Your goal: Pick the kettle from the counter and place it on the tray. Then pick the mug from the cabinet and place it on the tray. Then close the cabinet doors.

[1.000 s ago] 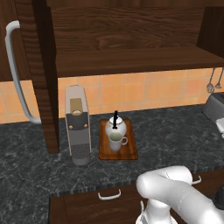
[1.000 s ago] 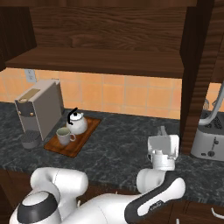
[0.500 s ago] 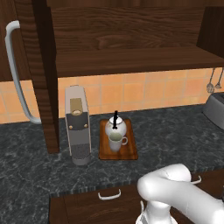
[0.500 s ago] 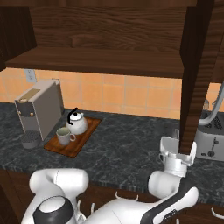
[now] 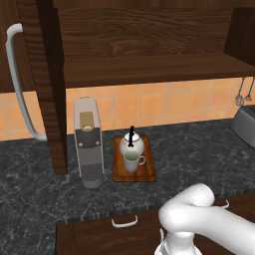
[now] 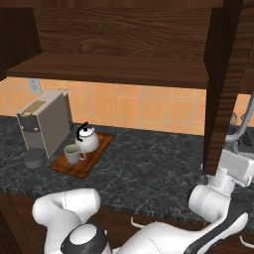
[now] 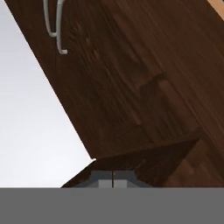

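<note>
Dark marbled stone bench [image 5: 45, 194] carries, left to right, a grey coffee machine [image 5: 88, 142], then the reddish-brown wooden tray [image 5: 147, 172] with the squat white kettle [image 5: 131, 145] and pale grey mug [image 5: 131, 161] both on it. Both tall dark wood-grain cabinet doors hang open: left door [image 5: 47, 84], right door [image 6: 225, 84]. End effector [image 7: 113, 178] sits by the right door's lower edge, fingertips pressed together. Risk, I'd judge: it slides off the edge, leaving the door ajar.
</note>
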